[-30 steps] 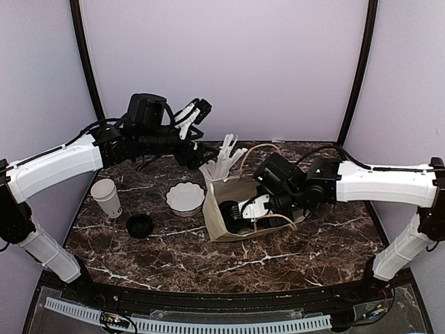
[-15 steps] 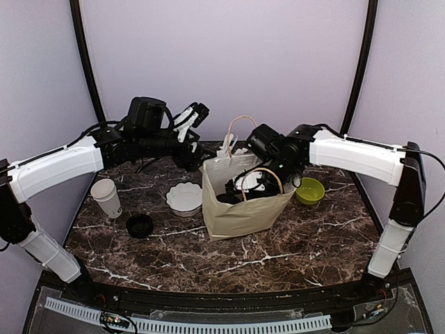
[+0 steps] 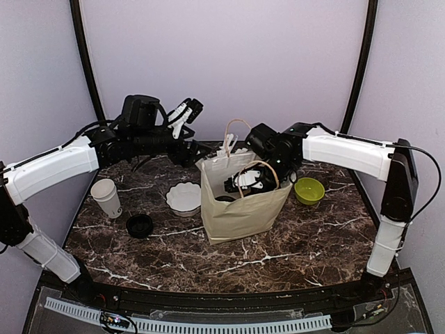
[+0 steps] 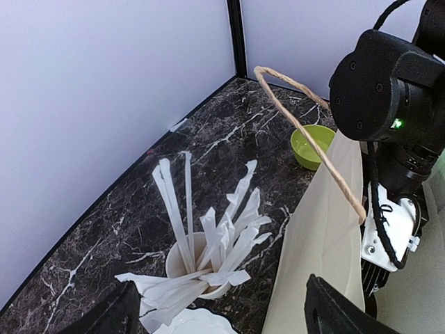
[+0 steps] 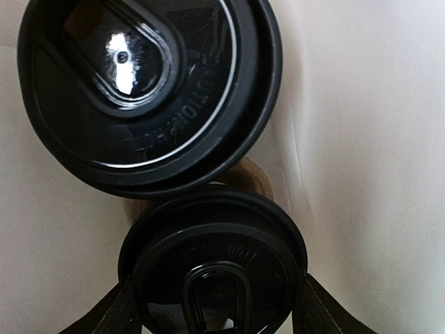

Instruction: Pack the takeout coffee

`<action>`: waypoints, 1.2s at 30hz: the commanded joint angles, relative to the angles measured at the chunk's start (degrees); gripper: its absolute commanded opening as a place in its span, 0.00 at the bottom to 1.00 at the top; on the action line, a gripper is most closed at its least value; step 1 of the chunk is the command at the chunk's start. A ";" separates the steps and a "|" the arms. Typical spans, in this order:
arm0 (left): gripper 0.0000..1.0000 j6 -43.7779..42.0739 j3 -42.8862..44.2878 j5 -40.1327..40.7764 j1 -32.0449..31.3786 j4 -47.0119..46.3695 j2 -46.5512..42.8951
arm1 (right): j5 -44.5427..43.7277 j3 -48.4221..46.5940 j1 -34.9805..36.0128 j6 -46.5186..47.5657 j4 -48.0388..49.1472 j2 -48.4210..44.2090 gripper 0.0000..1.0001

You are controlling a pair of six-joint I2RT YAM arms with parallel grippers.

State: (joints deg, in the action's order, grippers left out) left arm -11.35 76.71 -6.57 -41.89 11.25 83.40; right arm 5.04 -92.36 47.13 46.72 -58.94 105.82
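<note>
now the bag has risen upright, right gripper clasping a coffee cup, left gripper open

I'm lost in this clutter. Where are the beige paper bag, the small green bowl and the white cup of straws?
Beige paper bag [image 3: 240, 209]: top view, its front wall.
Small green bowl [image 3: 309, 189]: top view, its inside.
White cup of straws [image 4: 174, 266]: left wrist view, cup's side wall.
</note>
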 commanded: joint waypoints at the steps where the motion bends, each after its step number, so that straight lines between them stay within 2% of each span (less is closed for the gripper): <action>1: 0.84 -0.28 -0.86 -0.03 0.47 -1.01 -2.23 | 1.06 3.96 -1.12 -3.81 -2.52 8.22 0.33; 7: 0.84 -0.16 -1.11 -0.25 0.51 -1.12 -2.83 | -0.65 0.60 -0.59 -9.13 -5.30 10.62 0.32; 10: 0.84 -0.20 -1.12 -0.41 0.52 -1.08 -2.82 | -0.77 -1.23 0.43 -10.39 -7.25 9.62 0.36; 13: 0.84 -0.12 -1.06 -0.49 0.59 -0.99 -2.65 | 2.20 -4.40 1.28 -10.63 -10.24 8.27 0.51; 17: 0.85 0.01 -0.99 -0.49 0.66 -0.96 -2.47 | 4.87 -8.40 2.26 -9.71 -14.10 6.66 0.77; 22: 0.85 -0.09 -0.86 -0.15 0.73 -0.69 -2.62 | 5.32 -15.06 2.37 -9.78 -18.00 6.29 0.97; 30: 0.85 -0.31 -0.79 0.25 1.18 -0.37 -2.85 | 5.48 -22.28 3.25 -10.05 -22.14 6.13 0.99; 36: 0.85 -0.67 -0.79 0.53 1.33 -0.36 -3.19 | 4.76 -23.29 4.51 -10.24 -22.45 3.33 0.99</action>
State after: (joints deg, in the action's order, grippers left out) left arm -11.38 76.40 -6.39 -40.97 11.22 83.22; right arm 9.37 -113.69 50.33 37.17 -79.64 112.25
